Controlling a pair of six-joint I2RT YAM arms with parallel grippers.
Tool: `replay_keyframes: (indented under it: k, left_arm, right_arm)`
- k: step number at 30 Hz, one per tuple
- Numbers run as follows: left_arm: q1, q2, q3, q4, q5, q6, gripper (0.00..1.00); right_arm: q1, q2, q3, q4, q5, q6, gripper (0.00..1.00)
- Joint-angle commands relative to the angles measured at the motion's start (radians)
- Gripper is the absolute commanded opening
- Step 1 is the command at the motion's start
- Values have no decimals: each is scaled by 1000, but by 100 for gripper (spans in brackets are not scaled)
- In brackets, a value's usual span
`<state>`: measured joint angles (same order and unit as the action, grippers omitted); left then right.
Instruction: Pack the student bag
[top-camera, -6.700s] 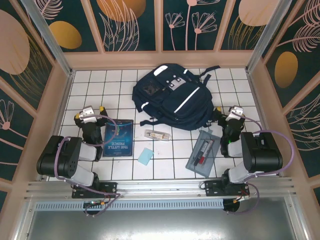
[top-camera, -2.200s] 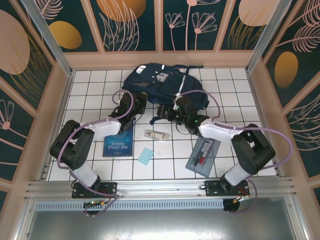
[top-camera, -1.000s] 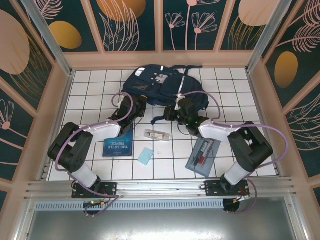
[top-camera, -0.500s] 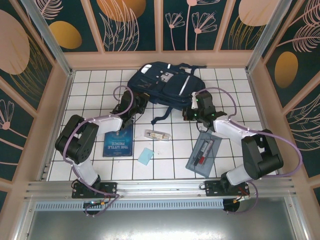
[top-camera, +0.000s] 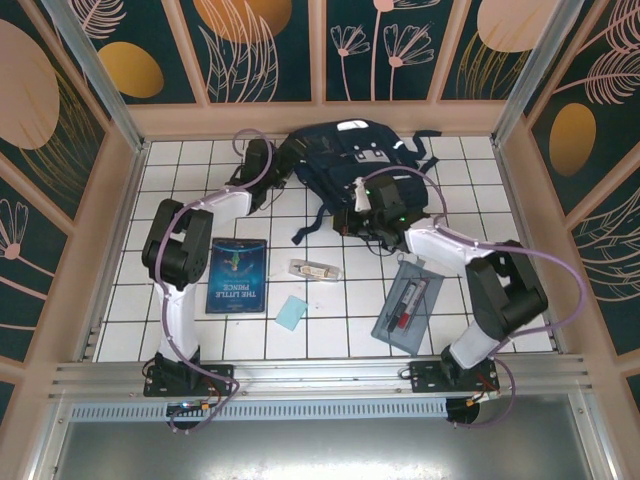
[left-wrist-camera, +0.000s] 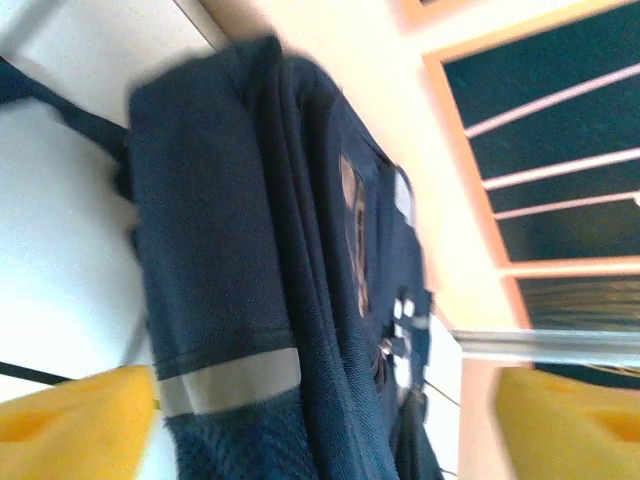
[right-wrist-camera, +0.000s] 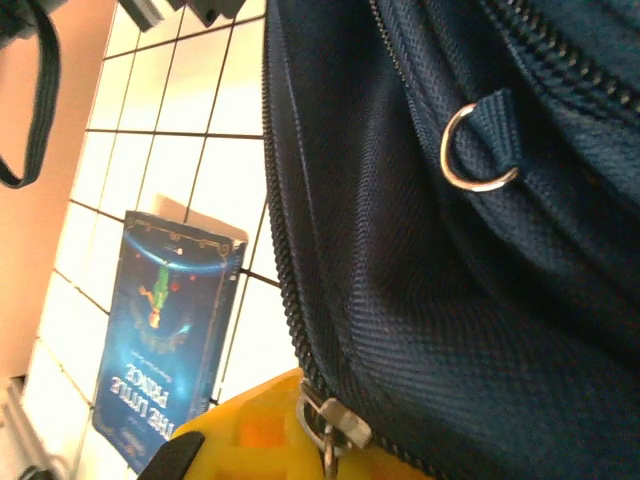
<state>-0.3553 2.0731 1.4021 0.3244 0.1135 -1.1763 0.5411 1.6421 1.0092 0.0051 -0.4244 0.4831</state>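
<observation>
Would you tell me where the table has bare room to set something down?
Bare tiles lie between the student bag and the right wall, and at the near edge between the light-blue pad and the pencil case. It is crowded around the bag's near side and by the book.

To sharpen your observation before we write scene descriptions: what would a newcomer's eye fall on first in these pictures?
The big navy student bag lies at the far middle of the white tiled table. The left gripper stands open at its left end, while the right gripper is shut at its near edge, apparently on a zipper pull. Closer in, a bright blue book lies left of centre.
</observation>
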Motion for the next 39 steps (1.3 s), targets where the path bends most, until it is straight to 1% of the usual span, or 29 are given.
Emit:
replay_keyframes:
  k: [1,3,4,6,8,11,12,14,16,17,21,25,27,28,29,30,31,34,37,39]
  left_arm:
    - [16,-149,-66,-153,-86,139,99]
    - [19,-228,-145,-164,-53,130,99]
    - [19,-264,-196,-147,-10,100,98]
    - [16,-309,-300,-68,81,6,99]
    - [12,-331,-389,21,143,-88,98]
    - [-11,-332,-479,157,172,-200,97]
    - [-23,-321,-482,187,176,-219,97]
    - [-46,-285,-448,190,183,-224,95]
    - [-64,-238,-403,205,204,-239,92]
    - [-72,-214,-390,224,209,-253,89]
    - [-86,-181,-381,285,167,-286,80]
    - [-92,-159,-385,349,147,-316,61]
    - [-96,-137,-385,390,149,-336,48]
    - [-98,-126,-382,405,153,-342,39]
    - [-100,-112,-378,425,162,-343,28]
    - [-101,-100,-373,439,173,-345,11]
    - [-100,-90,-371,447,182,-346,0]
    - [-97,-91,-377,445,183,-332,0]
    - [-71,-113,-373,379,190,-266,0]
    - [-37,-125,-371,342,216,-225,0]
  right_arm:
    - [0,52,100,124,-90,73,0]
    - [0,95,140,141,-115,86,0]
    - [0,116,162,155,-136,94,0]
    - [0,148,194,178,-172,111,0]
    - [0,163,218,186,-183,118,0]
    - [25,166,223,194,-190,134,0]
    - [28,163,218,199,-199,144,0]
    - [35,146,195,217,-209,164,0]
    - [47,122,168,238,-212,184,0]
    - [54,109,156,242,-212,191,0]
    - [82,74,130,208,-189,197,0]
    - [88,49,88,217,-194,224,0]
    - [89,40,76,220,-207,235,0]
    - [91,36,73,220,-213,236,0]
    - [93,30,72,218,-214,235,0]
    - [94,22,71,203,-209,225,0]
    - [94,17,72,181,-200,213,0]
    - [77,-2,77,72,-157,146,0]
    - [42,-30,77,-93,-100,39,0]
    - [-11,-51,55,-172,-123,1,0]
